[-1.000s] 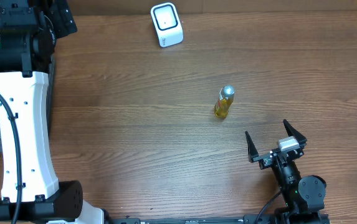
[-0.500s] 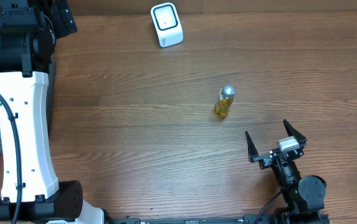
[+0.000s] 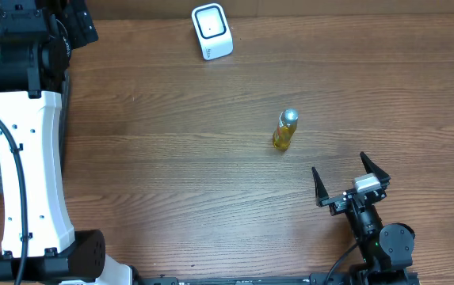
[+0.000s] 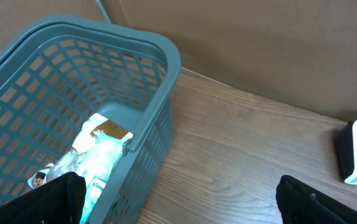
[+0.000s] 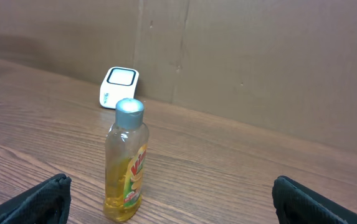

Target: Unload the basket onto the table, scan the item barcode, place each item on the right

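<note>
**Both grippers wide open, bottle standing untouched**

We see a small clear plastic bottle of yellow liquid [image 3: 286, 131] with a rounded silver cap. It stands upright on the brown wood-grain table [image 3: 171, 158], right of centre. A printed label with red lettering wraps its front in the right wrist view.

At the far edge of the table sits a white, rounded-corner plastic scanner box [image 3: 211, 31] with a dark-rimmed window on its face. It is well apart from the bottle.

The right gripper [image 3: 338, 162] rests near the front edge with its black fingers spread wide, holding nothing and aimed at the bottle, which stands near it but clear of it.

The left gripper [image 4: 178, 190] is likewise spread and empty. It hangs over a blue-grey plastic lattice basket [image 4: 156, 53] holding crinkled clear packets. The left arm's white shell [image 3: 32, 158] runs along the table's left side.

Against the earlier frames we find no change: bottle, scanner and both arms sit exactly where they were.
</note>
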Action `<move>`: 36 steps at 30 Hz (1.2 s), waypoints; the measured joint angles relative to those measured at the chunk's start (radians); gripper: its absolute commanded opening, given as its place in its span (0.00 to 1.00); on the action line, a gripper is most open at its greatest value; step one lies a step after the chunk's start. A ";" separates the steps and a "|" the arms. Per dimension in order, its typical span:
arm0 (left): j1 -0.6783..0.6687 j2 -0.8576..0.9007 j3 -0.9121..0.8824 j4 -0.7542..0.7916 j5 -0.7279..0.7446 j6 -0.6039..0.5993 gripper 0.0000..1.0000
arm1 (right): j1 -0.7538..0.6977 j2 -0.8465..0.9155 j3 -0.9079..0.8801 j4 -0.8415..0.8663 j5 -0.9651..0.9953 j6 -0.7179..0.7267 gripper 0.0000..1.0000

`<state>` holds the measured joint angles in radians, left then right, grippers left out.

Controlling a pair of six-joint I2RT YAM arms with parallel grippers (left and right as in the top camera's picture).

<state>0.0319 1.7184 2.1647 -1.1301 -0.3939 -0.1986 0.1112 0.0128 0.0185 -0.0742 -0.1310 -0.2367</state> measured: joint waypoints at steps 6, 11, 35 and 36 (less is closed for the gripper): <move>0.000 0.000 0.000 0.000 0.000 0.000 1.00 | 0.000 0.000 0.000 0.000 0.000 0.000 1.00; 0.000 0.000 0.000 0.000 0.000 0.000 1.00 | 0.000 0.000 0.000 0.000 0.000 0.000 1.00; 0.000 0.000 0.000 -0.055 -0.012 0.000 1.00 | 0.000 0.000 0.000 -0.001 0.000 0.000 1.00; 0.000 0.000 0.000 -0.054 -0.007 0.000 1.00 | 0.000 0.000 0.000 0.000 0.000 0.000 1.00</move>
<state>0.0319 1.7184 2.1647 -1.1839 -0.4011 -0.1989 0.1112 0.0128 0.0185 -0.0742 -0.1310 -0.2367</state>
